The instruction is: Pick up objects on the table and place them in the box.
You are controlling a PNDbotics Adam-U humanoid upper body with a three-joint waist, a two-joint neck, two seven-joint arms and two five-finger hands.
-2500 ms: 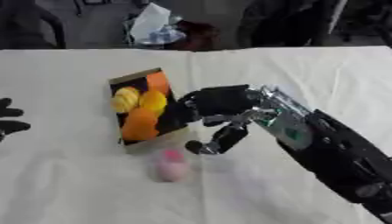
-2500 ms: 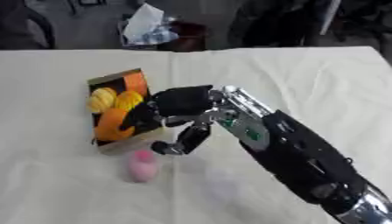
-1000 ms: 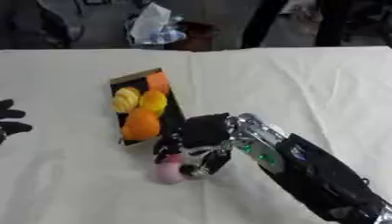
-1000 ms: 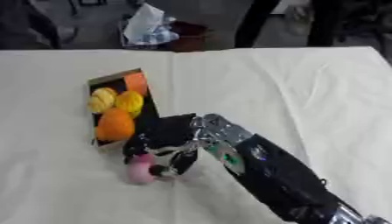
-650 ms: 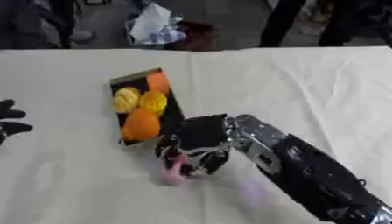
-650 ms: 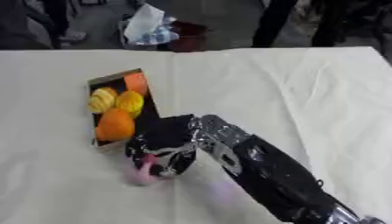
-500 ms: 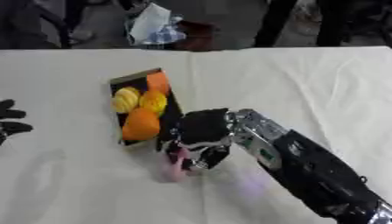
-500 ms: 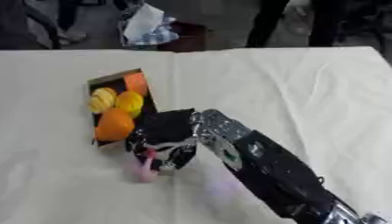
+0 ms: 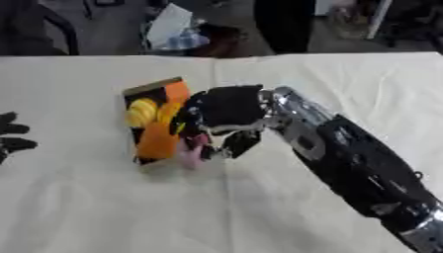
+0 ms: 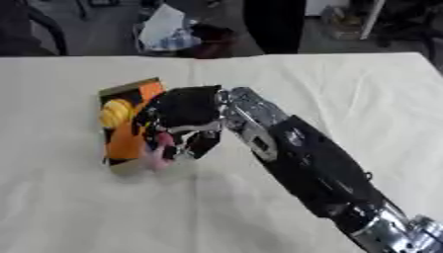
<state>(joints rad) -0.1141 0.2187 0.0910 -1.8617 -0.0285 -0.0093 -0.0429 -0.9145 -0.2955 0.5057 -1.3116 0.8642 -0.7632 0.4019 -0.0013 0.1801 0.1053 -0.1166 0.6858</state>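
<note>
Right hand (image 9: 227, 112) fingers are curled round a pink object (image 9: 192, 152), held at the box (image 9: 149, 90) edge; yellow and orange pieces are already boxed, its release remains.

Your right robot hand (image 9: 227, 111) is black, joined by a silver wrist section to a bulky black forearm with silver at its far end. Your left robot hand (image 9: 10, 137) shows black fingers.

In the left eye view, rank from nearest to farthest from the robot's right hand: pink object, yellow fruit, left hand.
1. Pink object: held in the right hand.
2. Yellow fruit: in the box, to its left.
3. Left hand: far left edge.
</note>
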